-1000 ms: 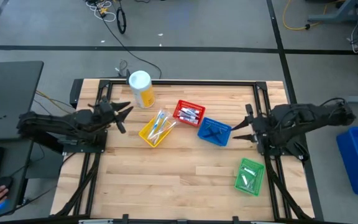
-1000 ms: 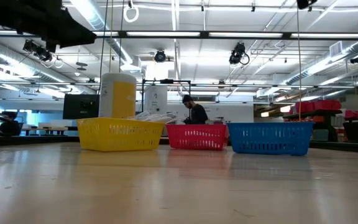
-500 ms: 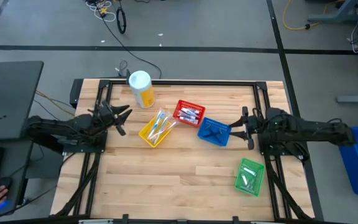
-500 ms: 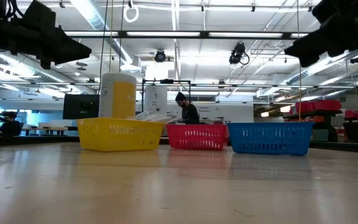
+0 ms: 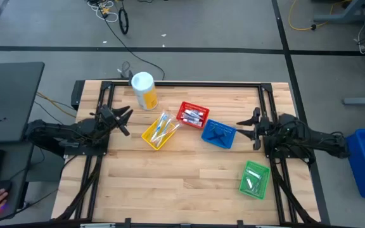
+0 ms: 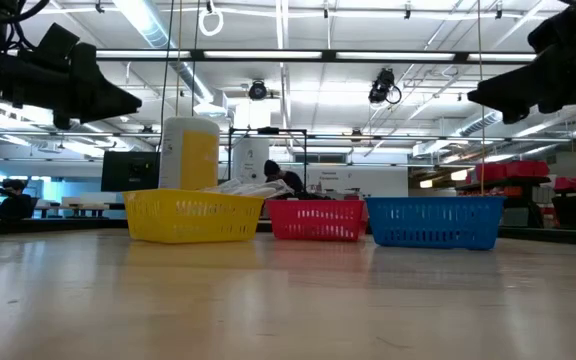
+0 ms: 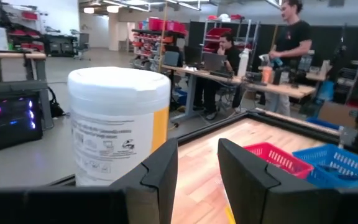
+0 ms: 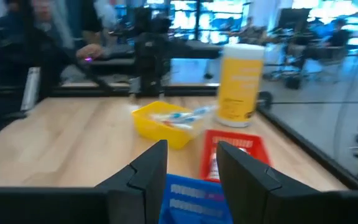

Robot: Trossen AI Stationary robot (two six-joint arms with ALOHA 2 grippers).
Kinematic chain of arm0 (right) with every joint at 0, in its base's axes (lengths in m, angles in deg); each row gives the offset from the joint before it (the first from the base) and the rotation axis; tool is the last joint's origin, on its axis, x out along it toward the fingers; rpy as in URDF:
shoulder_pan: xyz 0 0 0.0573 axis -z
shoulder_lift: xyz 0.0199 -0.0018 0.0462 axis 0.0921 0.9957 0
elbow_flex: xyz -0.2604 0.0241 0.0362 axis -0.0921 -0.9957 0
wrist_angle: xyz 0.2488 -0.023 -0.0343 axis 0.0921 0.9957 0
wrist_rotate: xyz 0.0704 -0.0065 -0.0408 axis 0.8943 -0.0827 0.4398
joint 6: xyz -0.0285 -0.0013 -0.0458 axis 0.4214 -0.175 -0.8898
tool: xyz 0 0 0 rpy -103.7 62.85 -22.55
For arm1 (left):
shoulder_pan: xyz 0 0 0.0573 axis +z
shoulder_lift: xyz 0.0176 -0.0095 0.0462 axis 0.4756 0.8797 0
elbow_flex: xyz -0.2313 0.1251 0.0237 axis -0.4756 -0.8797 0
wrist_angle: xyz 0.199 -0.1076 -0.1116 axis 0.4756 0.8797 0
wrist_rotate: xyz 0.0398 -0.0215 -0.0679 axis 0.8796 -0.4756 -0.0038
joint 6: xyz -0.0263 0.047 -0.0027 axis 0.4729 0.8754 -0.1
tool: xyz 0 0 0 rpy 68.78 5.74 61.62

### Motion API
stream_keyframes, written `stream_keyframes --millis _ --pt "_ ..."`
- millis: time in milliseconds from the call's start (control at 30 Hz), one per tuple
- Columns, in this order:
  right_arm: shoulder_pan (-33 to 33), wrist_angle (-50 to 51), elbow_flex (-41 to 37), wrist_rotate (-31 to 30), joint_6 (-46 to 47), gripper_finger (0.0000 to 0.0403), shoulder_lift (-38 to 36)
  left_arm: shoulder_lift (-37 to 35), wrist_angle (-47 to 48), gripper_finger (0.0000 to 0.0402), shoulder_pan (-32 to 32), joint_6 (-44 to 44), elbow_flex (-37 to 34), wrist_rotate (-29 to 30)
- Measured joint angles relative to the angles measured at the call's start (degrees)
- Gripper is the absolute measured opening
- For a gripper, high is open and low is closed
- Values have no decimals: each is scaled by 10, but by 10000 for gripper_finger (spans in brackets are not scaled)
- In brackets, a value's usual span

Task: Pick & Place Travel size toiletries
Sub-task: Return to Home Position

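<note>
Left end effector [image 5: 125,121] holds nothing, fingers parted, over the left edge of the surface [image 5: 170,183]. Toothbrushes [image 5: 163,126] lie in the yellow basket [image 5: 149,136], near, at its 4 o'clock. Right end effector [image 5: 246,130] holds nothing, fingers apart. Dark pieces [image 5: 219,133] lie in the blue basket [image 5: 228,140] just beside it at 9 o'clock. Tubes [image 5: 193,115] in the red basket [image 5: 184,107] at 10 o'clock, pale items [image 5: 252,183] in the green basket [image 5: 262,171] at 6 o'clock. Four baskets, one canister [image 5: 143,88]. Items per basket too small to count.
</note>
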Motion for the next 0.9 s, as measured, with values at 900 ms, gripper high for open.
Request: stream_keyframes --millis 900 --pt "0 -120 -71 -58 -20 149 -2 -10 31 122 0 12 -7 8"
